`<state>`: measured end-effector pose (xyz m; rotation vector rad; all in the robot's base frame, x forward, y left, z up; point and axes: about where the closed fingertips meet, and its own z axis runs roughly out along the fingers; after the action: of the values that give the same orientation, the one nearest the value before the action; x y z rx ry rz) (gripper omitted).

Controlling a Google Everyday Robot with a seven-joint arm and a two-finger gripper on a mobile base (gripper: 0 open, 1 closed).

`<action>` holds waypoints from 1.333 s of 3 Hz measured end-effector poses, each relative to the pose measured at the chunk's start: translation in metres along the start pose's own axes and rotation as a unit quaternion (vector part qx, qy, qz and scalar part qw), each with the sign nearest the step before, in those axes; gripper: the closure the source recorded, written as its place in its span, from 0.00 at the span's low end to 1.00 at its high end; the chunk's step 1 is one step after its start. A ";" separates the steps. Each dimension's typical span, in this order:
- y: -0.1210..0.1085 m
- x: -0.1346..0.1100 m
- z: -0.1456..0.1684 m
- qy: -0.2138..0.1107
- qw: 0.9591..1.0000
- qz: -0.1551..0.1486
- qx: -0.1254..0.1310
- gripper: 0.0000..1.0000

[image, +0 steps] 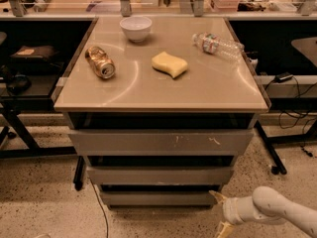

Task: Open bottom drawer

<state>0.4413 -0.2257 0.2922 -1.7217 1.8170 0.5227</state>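
Note:
The bottom drawer is the narrowest plain grey front, lowest of three under the beige tabletop, near the floor. Above it sit the mid-width plain front and the widest front with white scratch marks. My gripper comes in from the lower right on a white arm. Its two cream fingers are spread apart, the upper fingertip close to the bottom drawer's right end, the lower one near the floor. It holds nothing.
On the tabletop lie a white bowl, a tipped brass-coloured can, a yellow sponge and a plastic bottle on its side. Dark desks with cables flank the cabinet. A black cable runs over the speckled floor.

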 end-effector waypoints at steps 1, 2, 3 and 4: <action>0.005 0.025 0.034 -0.031 0.999 0.015 0.029 0.00; 0.002 0.038 0.068 -0.053 0.997 -0.004 0.050 0.00; 0.002 0.038 0.068 -0.053 0.997 -0.004 0.050 0.00; -0.004 0.039 0.080 -0.043 0.997 -0.012 0.058 0.00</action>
<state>0.4561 -0.2049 0.2072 -1.6155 1.7296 0.4649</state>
